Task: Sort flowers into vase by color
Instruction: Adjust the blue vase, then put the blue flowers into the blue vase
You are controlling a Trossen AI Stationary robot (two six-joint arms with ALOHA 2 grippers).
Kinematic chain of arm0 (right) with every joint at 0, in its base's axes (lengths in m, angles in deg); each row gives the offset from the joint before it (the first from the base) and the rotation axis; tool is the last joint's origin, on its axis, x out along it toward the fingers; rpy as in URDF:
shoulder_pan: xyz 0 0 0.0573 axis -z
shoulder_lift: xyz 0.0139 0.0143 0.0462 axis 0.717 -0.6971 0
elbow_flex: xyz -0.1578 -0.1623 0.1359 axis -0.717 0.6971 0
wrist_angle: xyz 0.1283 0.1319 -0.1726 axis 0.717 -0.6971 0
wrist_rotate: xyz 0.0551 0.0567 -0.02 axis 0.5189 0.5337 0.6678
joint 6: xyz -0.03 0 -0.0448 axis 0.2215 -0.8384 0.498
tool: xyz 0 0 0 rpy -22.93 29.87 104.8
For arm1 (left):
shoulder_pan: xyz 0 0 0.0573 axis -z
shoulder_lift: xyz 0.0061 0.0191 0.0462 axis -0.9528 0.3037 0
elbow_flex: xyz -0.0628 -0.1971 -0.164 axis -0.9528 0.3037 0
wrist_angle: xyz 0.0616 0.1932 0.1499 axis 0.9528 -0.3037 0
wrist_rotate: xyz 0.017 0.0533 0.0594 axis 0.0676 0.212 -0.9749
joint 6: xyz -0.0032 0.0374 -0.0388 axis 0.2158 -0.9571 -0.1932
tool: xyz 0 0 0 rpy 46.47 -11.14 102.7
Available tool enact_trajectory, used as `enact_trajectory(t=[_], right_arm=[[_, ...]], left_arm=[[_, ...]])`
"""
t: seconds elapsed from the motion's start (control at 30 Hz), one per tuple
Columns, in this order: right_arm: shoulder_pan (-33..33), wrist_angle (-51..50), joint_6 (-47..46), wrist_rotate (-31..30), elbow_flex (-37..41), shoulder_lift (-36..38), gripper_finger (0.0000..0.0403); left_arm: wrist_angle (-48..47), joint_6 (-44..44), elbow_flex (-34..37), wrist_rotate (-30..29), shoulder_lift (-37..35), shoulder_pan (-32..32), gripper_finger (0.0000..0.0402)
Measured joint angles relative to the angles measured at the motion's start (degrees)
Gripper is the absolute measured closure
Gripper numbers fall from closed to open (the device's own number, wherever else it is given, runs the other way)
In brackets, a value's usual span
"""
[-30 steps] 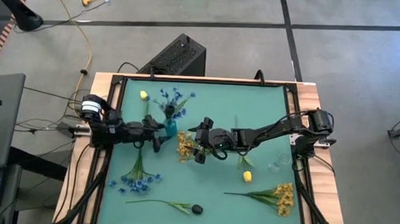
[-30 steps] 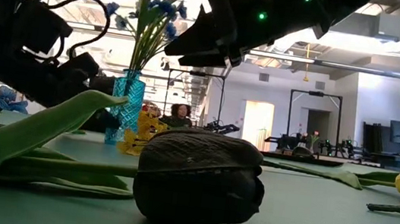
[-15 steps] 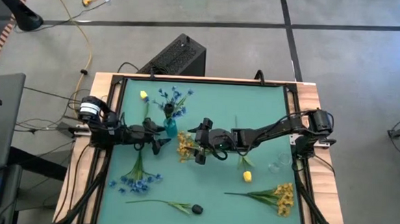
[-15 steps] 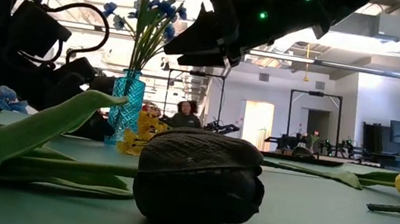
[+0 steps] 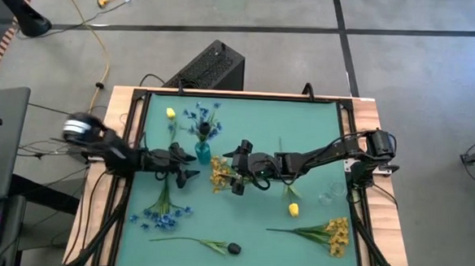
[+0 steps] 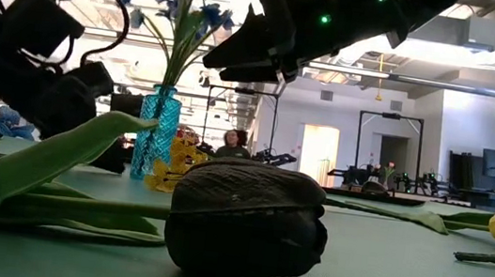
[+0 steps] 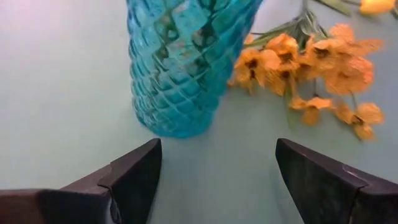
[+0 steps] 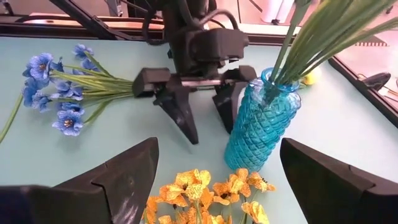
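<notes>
High view: a blue glass vase [image 5: 202,153] stands on the green worktop [image 5: 246,117], already holding a bunch of blue blossom sprigs [image 5: 205,117] that fan out above its mouth toward the worktop's far edge. The left tool [image 5: 185,166] sits just beside the vase on the vase's left, its fingers spread wide and gripping nothing; in the left wrist view the vase [image 7: 181,62] rises just ahead of the two parted fingers, apart from both. The right tool [image 5: 237,164] hovers on the vase's other side, directly over a yellow-orange flower cluster [image 5: 220,174] that lies on the worktop just beside the vase's base; its fingers are also wide apart and empty, and the right wrist view shows the cluster [image 8: 205,194] lying between them below, with the vase [image 8: 260,121] and the left tool [image 8: 202,102] beyond. A loose blue sprig [image 5: 162,213] lies on the worktop near the vase, on the left arm's side and toward the near edge. A single yellow bud [image 5: 171,112] rests beyond the vase near the far left corner, and another yellow bud [image 5: 293,209] lies well apart from the vase on the right arm's side. A second yellow-orange sprig [image 5: 325,232] lies farther still toward the near right corner. A dark bud [image 5: 233,248] on a long stem lies well apart from the vase at the near edge, filling the foreground of the low view [image 6: 247,219].
</notes>
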Motion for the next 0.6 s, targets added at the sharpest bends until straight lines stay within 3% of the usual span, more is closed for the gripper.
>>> enact_trajectory(t=[0.13, 0.33, 0.47, 0.6], right_arm=[[0.5, 0.6, 0.3, 0.1, 0.0, 0.0, 0.0042], [0.7, 1.5, 0.7, 0.1, -0.1, 0.0, 0.0042], [0.0, 2.0, 0.7, 0.1, -0.1, 0.0, 0.0042], [-1.3, 2.2, 0.9, 0.1, -0.6, 0.0, 0.0042]], left_arm=[[-18.2, -0.9, -2.0, -0.4, -14.6, 0.0, 0.0099], [-50.6, -1.4, -10.3, -1.7, -33.5, 0.7, 0.0099], [-64.0, 0.8, -15.1, -2.0, -41.9, 2.4, 0.0099], [-71.2, 2.6, -18.8, -2.0, -47.0, 5.1, 0.0099]])
